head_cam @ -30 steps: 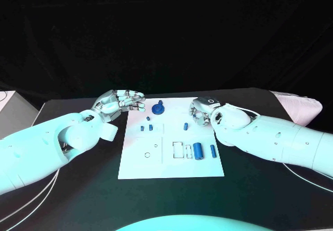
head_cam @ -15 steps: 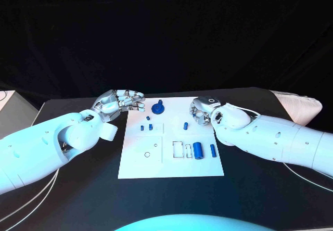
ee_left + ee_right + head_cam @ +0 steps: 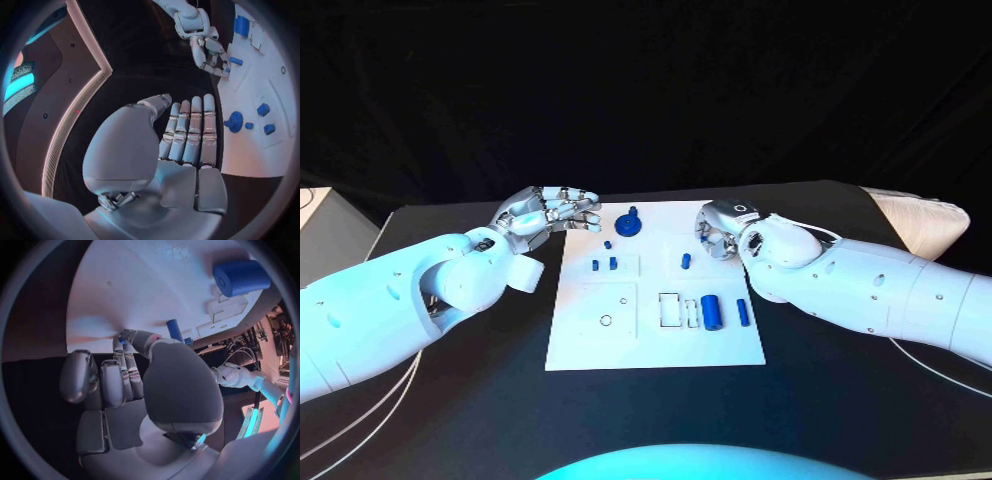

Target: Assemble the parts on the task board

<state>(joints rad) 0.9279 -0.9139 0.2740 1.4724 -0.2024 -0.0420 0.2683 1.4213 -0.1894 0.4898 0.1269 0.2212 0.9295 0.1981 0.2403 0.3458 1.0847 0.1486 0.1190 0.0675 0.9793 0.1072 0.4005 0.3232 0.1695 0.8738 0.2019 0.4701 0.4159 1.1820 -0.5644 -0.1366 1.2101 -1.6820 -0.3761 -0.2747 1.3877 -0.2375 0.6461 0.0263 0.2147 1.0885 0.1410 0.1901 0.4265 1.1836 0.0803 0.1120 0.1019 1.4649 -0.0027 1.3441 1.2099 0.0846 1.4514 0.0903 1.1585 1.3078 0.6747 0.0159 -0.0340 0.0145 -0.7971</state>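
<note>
The white task board (image 3: 589, 340) lies mid-table. On it are a round blue part (image 3: 629, 226) at the far end, small blue pegs (image 3: 603, 265), one upright peg (image 3: 687, 262), a thick blue cylinder (image 3: 713, 312) and a slim one (image 3: 743, 312). My left hand (image 3: 548, 212) hovers at the board's far left corner; in the left wrist view the left hand (image 3: 187, 135) has its fingers stretched side by side and holds nothing. My right hand (image 3: 718, 232) sits at the far right edge; in the right wrist view the right hand (image 3: 125, 370) has its fingers curled in, tips by the board, near the peg (image 3: 175, 330).
The black table (image 3: 848, 400) surrounds the board, with bare room in front and on both sides. A pale cushion-like object (image 3: 923, 222) lies at the table's far right. White cables (image 3: 935, 365) run under the right arm.
</note>
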